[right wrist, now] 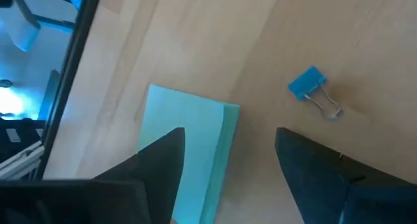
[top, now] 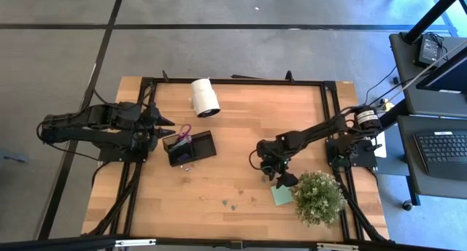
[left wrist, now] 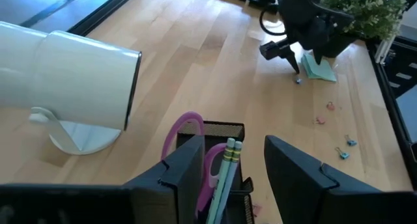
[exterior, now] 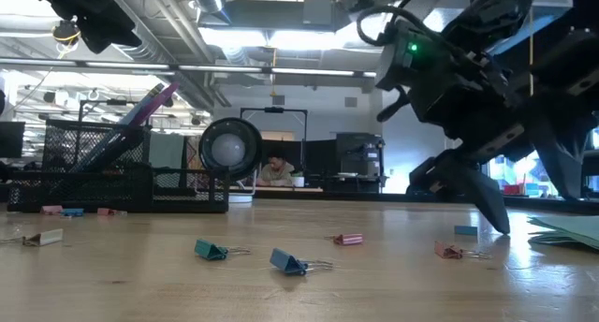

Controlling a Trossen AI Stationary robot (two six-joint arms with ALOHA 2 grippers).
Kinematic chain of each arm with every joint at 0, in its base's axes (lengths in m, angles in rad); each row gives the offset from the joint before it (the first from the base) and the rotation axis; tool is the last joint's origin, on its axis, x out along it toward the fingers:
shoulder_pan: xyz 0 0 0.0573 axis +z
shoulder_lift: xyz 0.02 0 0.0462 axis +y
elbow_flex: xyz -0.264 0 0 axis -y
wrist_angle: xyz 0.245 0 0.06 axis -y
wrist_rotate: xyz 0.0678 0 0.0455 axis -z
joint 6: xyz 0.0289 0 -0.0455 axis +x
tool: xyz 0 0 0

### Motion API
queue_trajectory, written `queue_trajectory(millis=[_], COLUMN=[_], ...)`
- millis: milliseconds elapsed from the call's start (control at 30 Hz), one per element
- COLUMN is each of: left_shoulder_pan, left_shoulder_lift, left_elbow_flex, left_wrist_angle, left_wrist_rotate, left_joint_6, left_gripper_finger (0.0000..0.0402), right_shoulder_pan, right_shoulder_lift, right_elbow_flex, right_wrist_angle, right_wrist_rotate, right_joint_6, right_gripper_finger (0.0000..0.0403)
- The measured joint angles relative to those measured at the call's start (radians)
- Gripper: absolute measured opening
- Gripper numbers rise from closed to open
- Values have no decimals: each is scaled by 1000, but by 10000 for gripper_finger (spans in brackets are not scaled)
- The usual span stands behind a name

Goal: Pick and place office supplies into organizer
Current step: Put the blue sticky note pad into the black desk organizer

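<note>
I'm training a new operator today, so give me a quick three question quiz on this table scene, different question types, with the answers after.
1. True or false: the purple-handled scissors stand in the black organizer.
2. Multiple choice: the right tool hovers open above which item? A) the white lamp B) the light green sticky-note pad C) the potted plant
3. Fill in: the left tool is open, right by the ____.

Key:
1. True; pencils stand beside them.
2. B, the light green sticky-note pad, with a blue binder clip lying apart from it.
3. Organizer.
</note>
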Motion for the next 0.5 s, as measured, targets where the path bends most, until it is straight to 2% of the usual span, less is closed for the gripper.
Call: queue_trajectory(millis=[233,500], left_shoulder_pan=[0,0], left_shoulder_lift=[0,0], left_elbow_flex=[0,0], left_wrist_angle=[0,0], left_wrist_rotate=[0,0], left_joint_6=[-3,-10], left_gripper_finger=[156,156], right_shoulder_pan=[0,0], right_shoulder_lift=[37,37], right_elbow_flex=[2,1], right_wrist_angle=[24,27], right_wrist_rotate=[-86,-92], right_joint_6=[-2,-3], right_gripper_finger=[243,243])
